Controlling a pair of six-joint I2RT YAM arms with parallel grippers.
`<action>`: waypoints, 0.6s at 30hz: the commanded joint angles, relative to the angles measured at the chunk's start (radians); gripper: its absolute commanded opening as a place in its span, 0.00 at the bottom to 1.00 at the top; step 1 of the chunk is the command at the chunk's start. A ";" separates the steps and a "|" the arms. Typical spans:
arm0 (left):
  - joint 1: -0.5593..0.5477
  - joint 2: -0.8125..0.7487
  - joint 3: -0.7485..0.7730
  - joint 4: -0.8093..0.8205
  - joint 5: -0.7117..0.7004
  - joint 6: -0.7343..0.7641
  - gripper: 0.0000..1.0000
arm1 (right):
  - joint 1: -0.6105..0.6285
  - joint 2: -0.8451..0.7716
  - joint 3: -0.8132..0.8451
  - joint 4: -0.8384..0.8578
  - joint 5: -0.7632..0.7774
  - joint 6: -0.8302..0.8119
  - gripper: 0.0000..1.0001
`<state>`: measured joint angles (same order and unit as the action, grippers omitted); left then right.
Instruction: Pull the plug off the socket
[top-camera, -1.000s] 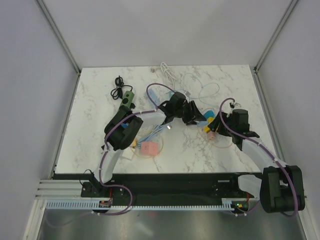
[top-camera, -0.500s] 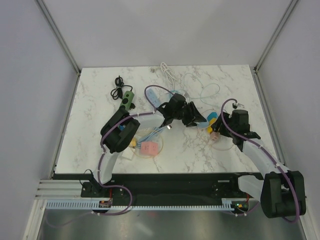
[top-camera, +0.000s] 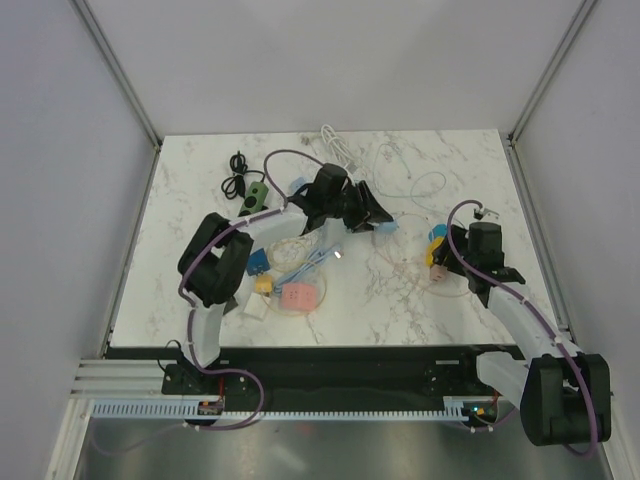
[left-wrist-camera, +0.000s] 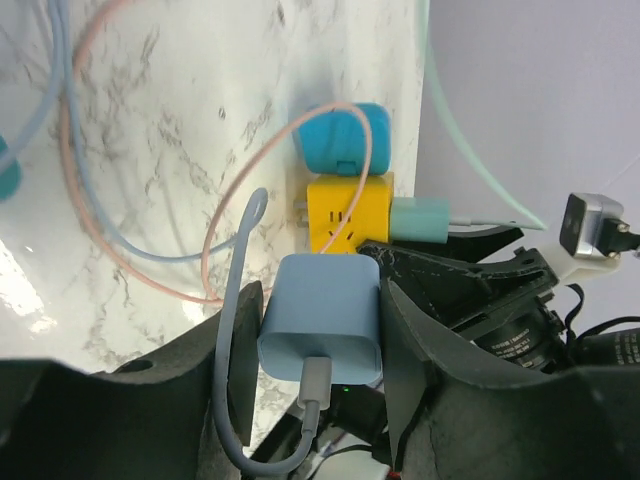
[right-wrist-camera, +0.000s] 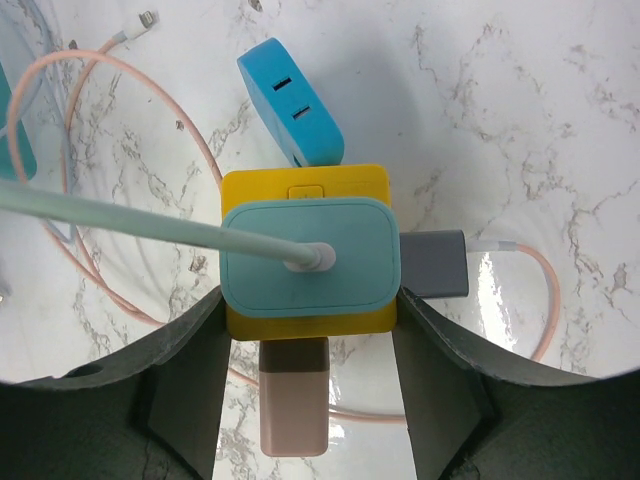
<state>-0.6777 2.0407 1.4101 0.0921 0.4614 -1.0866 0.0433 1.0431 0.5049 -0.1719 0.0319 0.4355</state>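
My left gripper (top-camera: 383, 222) is shut on a pale blue charger plug (left-wrist-camera: 322, 315), its cable hanging from the near end. The plug is held off the yellow socket cube (top-camera: 437, 245), with a clear gap between them in the top view. My right gripper (right-wrist-camera: 308, 310) is shut on the yellow cube (right-wrist-camera: 305, 190), one finger on each side. The cube carries a teal plug (right-wrist-camera: 308, 255), a bright blue plug (right-wrist-camera: 290, 100), a grey plug (right-wrist-camera: 432, 265) and a pink plug (right-wrist-camera: 295, 400). The cube also shows in the left wrist view (left-wrist-camera: 345, 210).
Thin pink and pale blue cables (top-camera: 405, 260) loop over the marble table (top-camera: 200, 290) between the arms. A green socket with a black cable (top-camera: 258, 195) lies at the back left, a white cable (top-camera: 340, 148) at the back, and a pink block (top-camera: 298, 295) near the front.
My left gripper has moved back and left, taking the pale blue plug away from the yellow cube. My right gripper has shifted slightly right with the cube.
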 joint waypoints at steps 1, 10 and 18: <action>0.061 -0.082 0.153 -0.251 -0.079 0.293 0.24 | -0.003 -0.034 0.001 0.005 -0.012 -0.006 0.00; 0.188 -0.048 0.193 -0.422 -0.047 0.424 0.86 | -0.005 -0.028 -0.005 0.032 -0.132 0.042 0.00; 0.187 -0.178 0.132 -0.470 -0.089 0.470 0.87 | -0.005 -0.038 0.001 0.034 -0.135 0.031 0.00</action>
<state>-0.4782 1.9850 1.5623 -0.3466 0.3931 -0.6846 0.0410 1.0325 0.4976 -0.1894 -0.0799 0.4587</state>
